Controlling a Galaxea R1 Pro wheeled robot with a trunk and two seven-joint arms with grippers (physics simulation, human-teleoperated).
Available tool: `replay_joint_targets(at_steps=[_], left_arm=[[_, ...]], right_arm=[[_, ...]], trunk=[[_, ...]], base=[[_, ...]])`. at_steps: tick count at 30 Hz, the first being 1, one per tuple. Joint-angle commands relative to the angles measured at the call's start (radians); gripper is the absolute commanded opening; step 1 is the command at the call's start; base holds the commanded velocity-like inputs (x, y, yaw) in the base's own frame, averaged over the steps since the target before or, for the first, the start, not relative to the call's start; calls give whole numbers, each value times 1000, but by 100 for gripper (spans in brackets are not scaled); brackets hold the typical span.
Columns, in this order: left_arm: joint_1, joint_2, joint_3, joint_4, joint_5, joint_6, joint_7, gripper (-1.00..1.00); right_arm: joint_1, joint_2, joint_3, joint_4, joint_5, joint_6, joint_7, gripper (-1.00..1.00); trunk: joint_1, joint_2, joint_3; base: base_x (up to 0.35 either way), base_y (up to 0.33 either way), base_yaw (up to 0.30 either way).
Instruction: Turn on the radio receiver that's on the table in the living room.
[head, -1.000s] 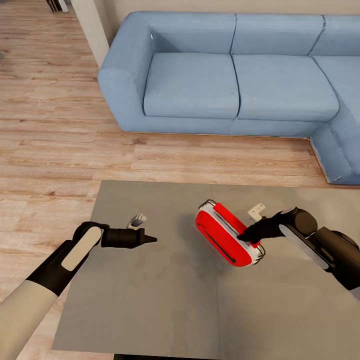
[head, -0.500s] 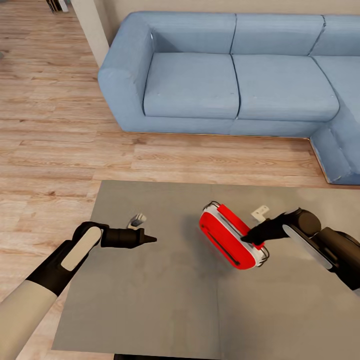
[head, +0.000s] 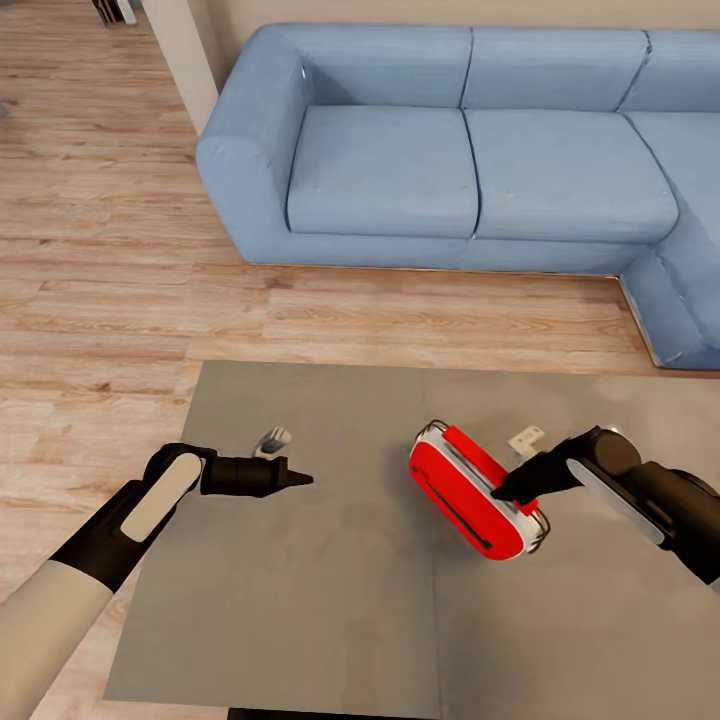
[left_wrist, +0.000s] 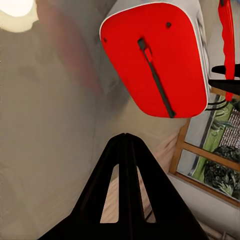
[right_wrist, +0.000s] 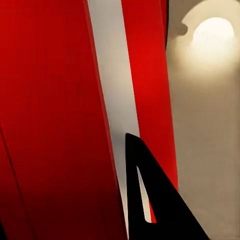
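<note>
Two arms reach out in front of you over the grey table (head: 330, 600), and you can read the scene from your left side across. Your left end effector (head: 300, 480) hangs above the left part of the table with its fingers pressed together into a single point, holding nothing; in the left wrist view the same closed tip (left_wrist: 125, 137) aims toward the radio receiver's (left_wrist: 157, 57) red face, well apart from it. Just behind that arm a small grey and white object (head: 273, 439) lies on the table; you cannot tell what it is. Right of centre, the radio receiver (head: 470, 495) is held up above the table, tilted back and turned at an angle, its dark slot and white band showing, its red handle along its upper side. Your right end effector (head: 500, 492) grips the radio's red handle with its fingers on either side of it; in the right wrist view one finger shows at the right, in front of the white band between the red surfaces. Beside the right wrist, a small white piece (head: 526, 438) lies on the table. Beyond the table you see light wood flooring (head: 100, 250) and the blue sofa (head: 450, 150).
</note>
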Motion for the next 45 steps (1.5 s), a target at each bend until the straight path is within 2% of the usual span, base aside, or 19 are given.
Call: replay_joint_targets(at_steps=[1, 8, 21, 45], left_arm=[[0, 0, 0, 0, 0, 0, 0, -100], [0, 0, -1, 0, -1, 0, 0, -100], [0, -1, -1, 1, -1, -1, 0, -100], [0, -9, 0, 1, 0, -1, 0, -100]], right_arm=[[1, 0, 1, 1, 24, 0, 0, -100], [1, -2, 0, -2, 30, 0, 0, -100], [1, -35, 0, -4, 29, 0, 7, -100], [1, -44, -11, -9, 20, 0, 13, -100]], trunk=[[0, 0, 0], [0, 0, 0], [0, 0, 0], [0, 0, 0]], base=[[0, 0, 0], [0, 0, 0], [0, 0, 0], [0, 0, 0]])
